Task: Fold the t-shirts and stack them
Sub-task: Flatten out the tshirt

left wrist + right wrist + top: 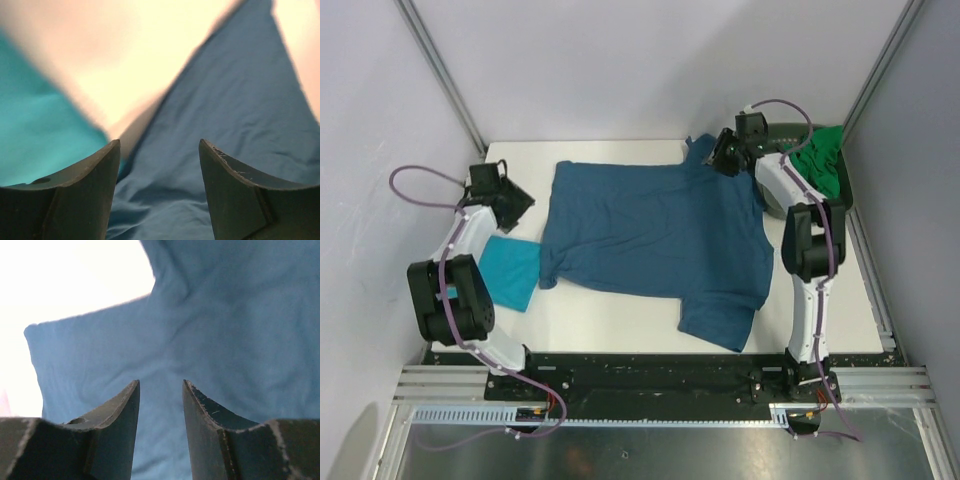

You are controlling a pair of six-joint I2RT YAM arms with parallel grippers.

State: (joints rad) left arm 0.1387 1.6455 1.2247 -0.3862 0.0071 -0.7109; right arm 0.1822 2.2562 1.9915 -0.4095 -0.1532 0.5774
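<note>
A dark steel-blue t-shirt (650,235) lies spread flat across the middle of the white table, with its sleeves at the far right and the near right. A folded turquoise t-shirt (512,270) lies at the left. A bright green t-shirt (820,165) is bunched in the dark tray (847,195) at the back right. My left gripper (520,205) is open and empty, low by the blue shirt's left edge (235,125), with the turquoise shirt (35,135) on its near side. My right gripper (720,160) is open and empty above the blue shirt's far sleeve (90,355).
Grey enclosure walls stand close on the left, back and right. Bare white table (610,310) shows along the near edge and at the far left corner. The black arm-base rail (650,375) runs along the front.
</note>
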